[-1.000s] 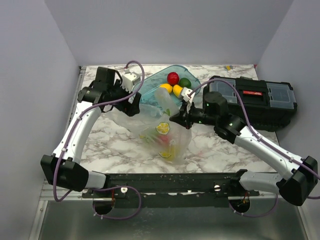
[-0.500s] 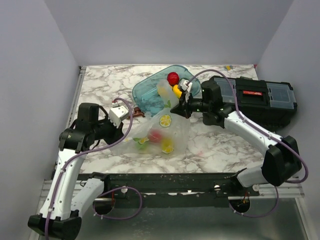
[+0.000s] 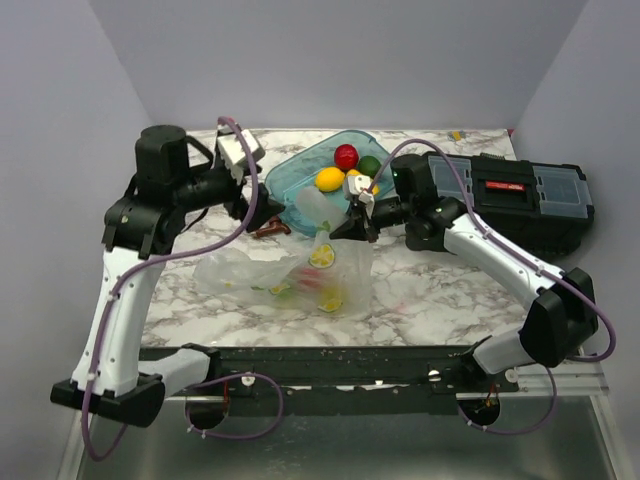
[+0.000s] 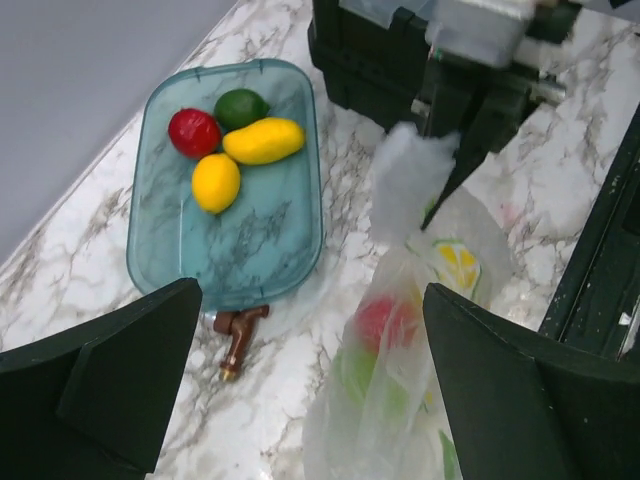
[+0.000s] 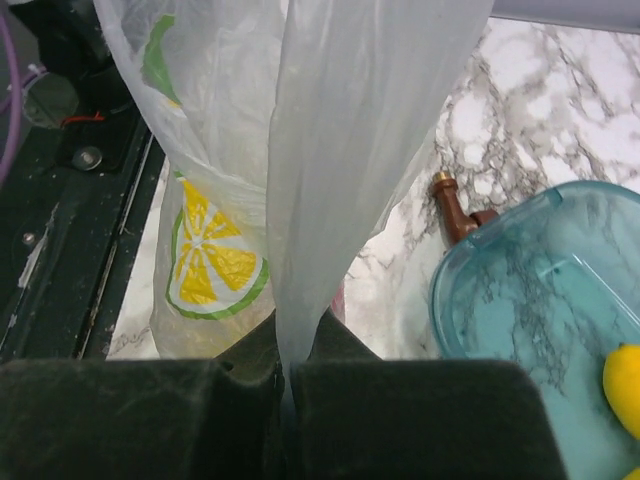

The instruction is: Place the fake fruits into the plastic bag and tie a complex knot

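The plastic bag lies slumped on the marble table with a red, a green and a yellow fake fruit inside. My right gripper is shut on a gathered strip of the bag's film and holds it up above the bag. My left gripper is open and empty, raised over the table left of the bag. In the left wrist view the gripper has the bag below it, not touching. Several more fake fruits lie in the teal tub. No knot shows.
A brown tap-shaped piece lies between the tub and the bag. A black toolbox stands at the back right, behind my right arm. Grey walls close in the left, back and right sides.
My left arm has moved up, off the bag. The bag now sags flatter to the left. My right gripper still grips the film.
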Controlling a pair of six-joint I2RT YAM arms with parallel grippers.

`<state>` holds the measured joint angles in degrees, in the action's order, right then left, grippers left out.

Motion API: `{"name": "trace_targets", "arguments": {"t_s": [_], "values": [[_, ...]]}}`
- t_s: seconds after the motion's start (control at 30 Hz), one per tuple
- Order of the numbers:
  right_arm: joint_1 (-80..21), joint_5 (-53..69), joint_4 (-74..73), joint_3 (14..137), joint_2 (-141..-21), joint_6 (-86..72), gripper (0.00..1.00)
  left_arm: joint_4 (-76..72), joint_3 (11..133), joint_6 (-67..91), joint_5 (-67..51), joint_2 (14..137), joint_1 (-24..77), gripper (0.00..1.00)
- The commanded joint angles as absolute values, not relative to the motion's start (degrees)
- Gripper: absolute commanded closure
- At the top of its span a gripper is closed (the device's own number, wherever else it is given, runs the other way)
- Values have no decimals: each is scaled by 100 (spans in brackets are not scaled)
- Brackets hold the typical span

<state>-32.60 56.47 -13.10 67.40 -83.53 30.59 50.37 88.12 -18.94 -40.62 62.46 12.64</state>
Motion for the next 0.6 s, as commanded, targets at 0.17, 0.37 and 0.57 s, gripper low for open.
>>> {"name": "trace_targets", "arguments": {"t_s": [0.17, 0.37, 0.57], "values": [[-3428, 5937, -1919, 7145, -8595, 3642, 99, 4784, 9515, -1748, -4604, 7489, 2262, 2], [-3434, 5798, -1903, 7132, -8475, 3441, 90, 4587, 9321, -1369, -4391, 7697, 2452, 41], [-3437, 3601, 681, 6242, -7777, -436, 22, 4258, 9126, -536, -4374, 7487, 2357, 100]]}}
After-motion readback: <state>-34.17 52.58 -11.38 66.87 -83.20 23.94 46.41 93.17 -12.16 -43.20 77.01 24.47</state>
